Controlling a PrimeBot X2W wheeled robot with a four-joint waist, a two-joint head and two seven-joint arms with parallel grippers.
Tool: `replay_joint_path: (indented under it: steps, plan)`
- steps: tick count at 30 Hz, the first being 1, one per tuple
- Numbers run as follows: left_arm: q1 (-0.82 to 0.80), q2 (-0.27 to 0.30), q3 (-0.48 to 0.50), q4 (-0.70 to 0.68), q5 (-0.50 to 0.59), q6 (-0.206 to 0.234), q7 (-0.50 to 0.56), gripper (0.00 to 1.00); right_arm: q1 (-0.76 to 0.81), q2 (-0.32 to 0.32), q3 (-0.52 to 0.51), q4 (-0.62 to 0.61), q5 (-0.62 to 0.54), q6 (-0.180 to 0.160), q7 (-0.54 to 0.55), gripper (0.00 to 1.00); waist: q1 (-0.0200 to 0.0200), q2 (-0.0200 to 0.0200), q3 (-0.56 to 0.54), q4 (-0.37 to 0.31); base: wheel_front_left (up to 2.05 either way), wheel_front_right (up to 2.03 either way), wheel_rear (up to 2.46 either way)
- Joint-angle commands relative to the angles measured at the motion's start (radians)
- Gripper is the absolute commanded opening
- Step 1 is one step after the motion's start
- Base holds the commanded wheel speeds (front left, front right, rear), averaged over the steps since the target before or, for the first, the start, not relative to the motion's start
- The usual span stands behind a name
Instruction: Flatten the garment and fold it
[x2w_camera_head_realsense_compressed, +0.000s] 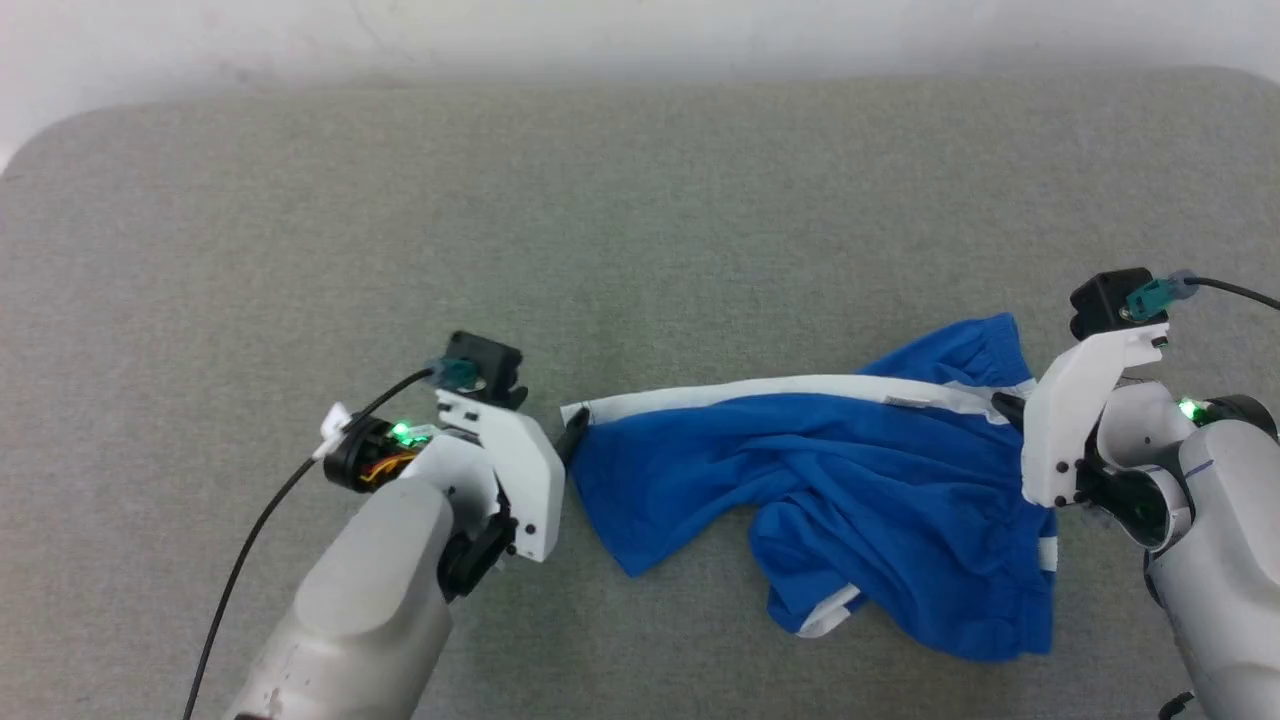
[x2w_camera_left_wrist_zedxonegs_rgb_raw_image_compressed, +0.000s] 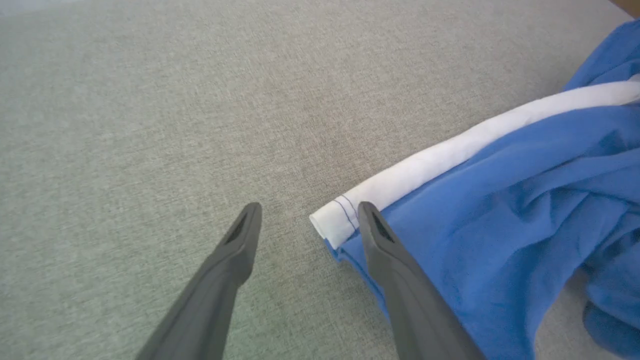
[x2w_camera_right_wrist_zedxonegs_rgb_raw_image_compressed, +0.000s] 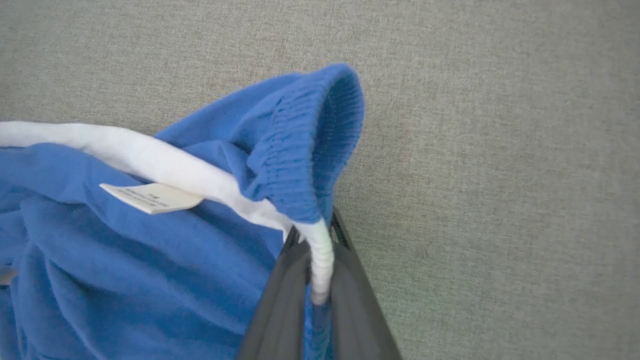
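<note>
The garment, a pair of bright blue shorts, lies rumpled on the grey bench, right of centre in the head view and stretched sideways between the two arms. A long white stripe runs along its far edge from one claw to the other. The nearer part of the fabric is bunched in folds, with a white-trimmed hem turned up at the front.

The left claw is at the garment's left end with its fingers apart. The corner of the white stripe sits between them. One finger lies over the blue cloth (whether it presses on it cannot be told), and the other is over bare bench beside the edge.

The right claw is at the garment's right end, its fingers closed together on the fabric where the white stripe meets the ribbed waistband. The waistband stands up in a loop above the fingertips. A small white label sticks out from just under the stripe, a little way along from the pinched spot.
</note>
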Motion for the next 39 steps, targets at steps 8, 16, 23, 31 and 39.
replay_joint_path:
  steps: [8,16,23,31,39]
  plan:
    - [-0.102,0.011,-0.252,0.142,-0.132,-0.007,0.200,0.45,-0.025,0.004,0.021,-0.008,0.017,-0.002,-0.012,0.00,0.0000,-0.0001,0.048,-0.030,0.00,0.00,0.00]
    - [-0.140,0.034,-0.397,0.162,-0.252,-0.007,0.236,0.00,-0.023,0.009,0.047,-0.010,0.034,-0.002,-0.027,0.00,0.0000,-0.0001,0.048,-0.036,0.00,0.00,0.00]
    - [-0.225,0.072,-0.327,0.178,-0.241,0.008,-0.032,0.00,-0.023,-0.001,0.028,-0.018,0.064,-0.002,-0.084,0.00,0.0000,-0.0001,-0.021,-0.013,0.00,0.00,0.00]
    - [-0.410,0.120,-0.242,0.199,-0.246,0.026,-0.170,0.00,-0.159,0.019,-0.013,-0.014,0.043,-0.002,-0.169,0.00,0.0000,-0.0001,-0.042,0.001,0.00,0.00,0.00]
    - [-0.668,0.154,-0.159,0.256,-0.245,0.047,-0.292,0.00,-0.453,0.075,-0.080,0.023,-0.009,-0.002,-0.256,0.00,0.0000,-0.0001,0.087,-0.014,0.00,0.00,0.00]
